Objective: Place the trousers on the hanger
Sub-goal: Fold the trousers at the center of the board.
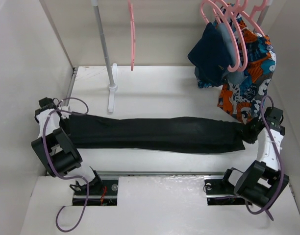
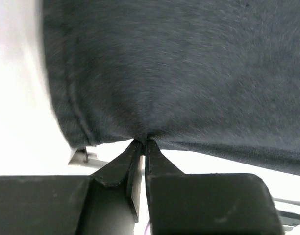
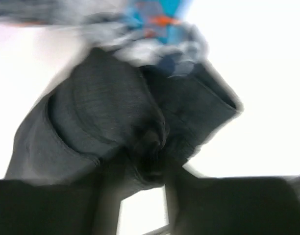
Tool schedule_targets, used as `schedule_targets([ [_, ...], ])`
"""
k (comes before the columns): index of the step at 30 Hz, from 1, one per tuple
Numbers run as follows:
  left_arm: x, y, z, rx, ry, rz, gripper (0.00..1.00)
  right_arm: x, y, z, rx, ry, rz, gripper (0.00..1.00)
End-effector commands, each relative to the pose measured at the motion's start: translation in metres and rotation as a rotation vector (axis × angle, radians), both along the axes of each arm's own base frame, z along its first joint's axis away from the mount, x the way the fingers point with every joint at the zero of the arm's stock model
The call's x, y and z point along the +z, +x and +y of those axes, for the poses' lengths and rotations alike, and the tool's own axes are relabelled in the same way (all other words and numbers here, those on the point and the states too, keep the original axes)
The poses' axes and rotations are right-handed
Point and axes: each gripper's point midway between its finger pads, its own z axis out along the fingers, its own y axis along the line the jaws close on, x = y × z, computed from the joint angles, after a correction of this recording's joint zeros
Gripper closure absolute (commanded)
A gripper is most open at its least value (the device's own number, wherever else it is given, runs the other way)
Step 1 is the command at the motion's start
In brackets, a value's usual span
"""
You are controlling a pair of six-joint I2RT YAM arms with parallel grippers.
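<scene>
Left hand (image 2: 142,147): clamped tight on the trousers (image 1: 155,133) edge.
Right hand (image 3: 149,169): open around their bunched far end.
Span: cloth stretched across desk (image 1: 155,85).

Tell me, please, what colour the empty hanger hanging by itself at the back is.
Pink. The hanger shows best in the top external view.

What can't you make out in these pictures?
Top view: hook of the hanger, cut off by the top edge.
Right wrist view: fingertips of the right gripper, motion-blurred, buried in the trousers.
Left wrist view: trousers beyond the left gripper, cropped by the frame.
</scene>
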Motion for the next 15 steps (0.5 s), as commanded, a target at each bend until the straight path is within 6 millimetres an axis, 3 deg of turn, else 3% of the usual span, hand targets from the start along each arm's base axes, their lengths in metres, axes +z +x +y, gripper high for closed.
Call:
schedule_targets([
  [1,-0.002,-0.024,0.042,0.031,0.213,0.079,1.0,0.006,-0.016,-0.05,-0.191,-0.196,0.012,0.54],
  [2,-0.009,-0.028,0.039,0.028,0.198,0.102,0.93,0.008,-0.025,-0.053,-0.219,-0.211,0.026,0.2],
  [3,-0.018,-0.033,0.037,0.019,0.194,0.129,0.75,0.004,-0.029,-0.055,-0.242,-0.217,0.044,0.07],
  [4,-0.022,-0.035,0.038,0.02,0.196,0.142,0.53,0.004,-0.033,-0.061,-0.262,-0.244,0.061,0.0],
  [5,-0.024,-0.037,0.04,0.023,0.202,0.159,0.26,0.007,-0.032,-0.061,-0.263,-0.246,0.059,0.0],
  [7,-0.027,-0.036,0.041,0.022,0.201,0.162,0.09,0.009,-0.034,-0.061,-0.242,-0.25,0.077,0.0],
  [8,-0.022,-0.029,0.043,0.022,0.203,0.14,0.02,0.01,-0.032,-0.063,-0.232,-0.254,0.082,0.0],
  [11,-0.002,-0.011,0.044,0.021,0.186,0.062,0.0,0.008,-0.034,-0.056,-0.21,-0.236,0.079,0.0],
  [15,0.019,0.008,0.035,0.014,0.128,-0.034,0.0,-0.024,-0.036,-0.027,-0.162,-0.104,0.069,0.0],
])
